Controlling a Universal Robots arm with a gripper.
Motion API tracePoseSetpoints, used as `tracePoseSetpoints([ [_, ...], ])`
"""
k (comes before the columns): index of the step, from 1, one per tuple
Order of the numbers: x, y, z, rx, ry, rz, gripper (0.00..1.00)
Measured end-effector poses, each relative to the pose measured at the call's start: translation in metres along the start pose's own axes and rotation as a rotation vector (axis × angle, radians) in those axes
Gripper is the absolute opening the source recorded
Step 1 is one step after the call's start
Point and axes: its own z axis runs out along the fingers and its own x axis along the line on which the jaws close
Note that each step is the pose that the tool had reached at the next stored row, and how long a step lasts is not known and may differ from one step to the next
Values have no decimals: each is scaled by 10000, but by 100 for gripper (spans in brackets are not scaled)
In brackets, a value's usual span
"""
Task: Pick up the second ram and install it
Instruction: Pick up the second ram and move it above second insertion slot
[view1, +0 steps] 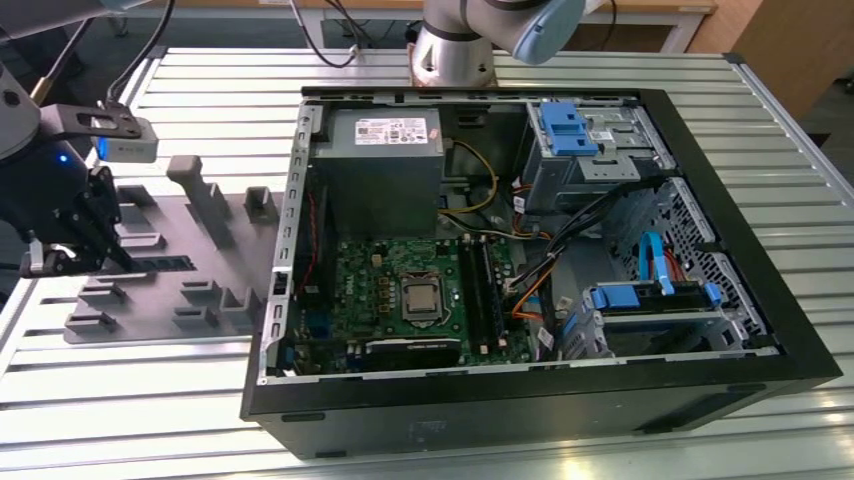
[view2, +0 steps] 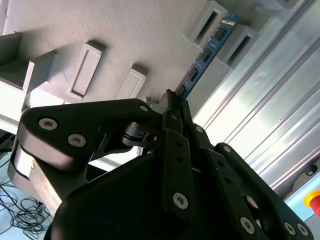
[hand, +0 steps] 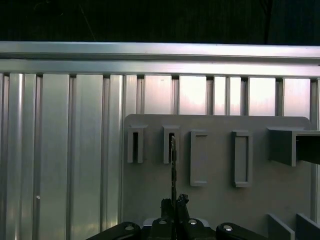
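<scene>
Two fingers (view2: 175, 150) of the gripper (view2: 175, 97) clamp one end of the second ram (view2: 205, 52) at the grey tray (view2: 125, 30).

- Ribbed metal counter (view1: 134, 400), its pale slats catching bright glare.
- Wooden panel (view1: 801, 40) beyond the counter, at the exterior view's right.
- Tangled dark cables (view2: 15, 212) on a pale floor.

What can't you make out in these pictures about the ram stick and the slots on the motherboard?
Second wrist view: the near end of the second ram is hidden by the gripper closed on it.
First wrist view: the stick shows edge-on, so its faces cannot be seen.
Exterior view: the slot rails on the motherboard are too small to tell whether any is filled.
</scene>
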Motion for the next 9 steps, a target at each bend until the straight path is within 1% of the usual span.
tracePoseSetpoints([
  [9,0,0,-19,0,0,0,14],
])
